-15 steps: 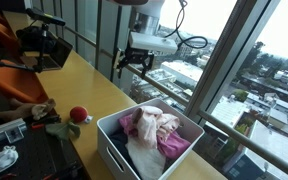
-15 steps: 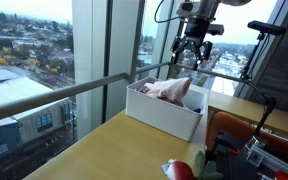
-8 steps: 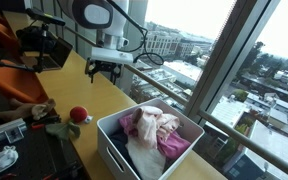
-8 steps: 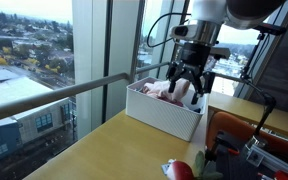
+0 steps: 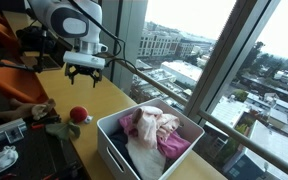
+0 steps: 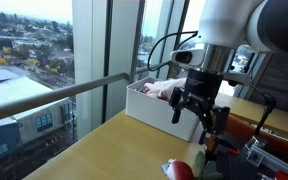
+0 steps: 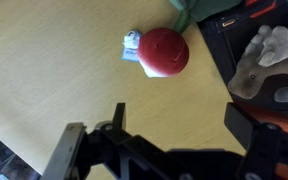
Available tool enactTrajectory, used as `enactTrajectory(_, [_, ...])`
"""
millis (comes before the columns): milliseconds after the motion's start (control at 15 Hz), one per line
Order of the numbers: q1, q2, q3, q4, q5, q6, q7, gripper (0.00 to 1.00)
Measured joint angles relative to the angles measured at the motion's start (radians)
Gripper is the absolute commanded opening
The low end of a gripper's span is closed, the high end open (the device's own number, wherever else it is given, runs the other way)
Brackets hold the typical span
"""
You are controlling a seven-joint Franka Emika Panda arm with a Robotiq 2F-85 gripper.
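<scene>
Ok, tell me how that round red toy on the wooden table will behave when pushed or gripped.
The round red toy looks domed, so a push would probably roll or spin it on the smooth wooden table. Its small white piece may make that roll uneven.

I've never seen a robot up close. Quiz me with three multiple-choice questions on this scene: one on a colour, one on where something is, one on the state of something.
1. What colour is the bin that holds the clothes?
A) white B) black C) green

2. Where is the red toy?
A) inside the bin B) hanging at the window C) on the wooden table

3. How is the gripper?
A) shut on a cloth B) open and empty C) shut on the toy

Answers:
1 A: its walls show white in both exterior views.
2 C: the wrist view shows it lying on the wood.
3 B: its fingers stand apart above the table with nothing between them.
</scene>
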Motion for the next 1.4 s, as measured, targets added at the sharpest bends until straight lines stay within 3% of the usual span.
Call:
enactTrajectory(667, [0.004, 0.04, 0.006, -0.04, 0.0, 0.047, 0.061, 1.0])
enactTrajectory(1400, [-0.002, 0.267, 0.006, -0.032, -0.049, 0.208, 0.098, 1.0])
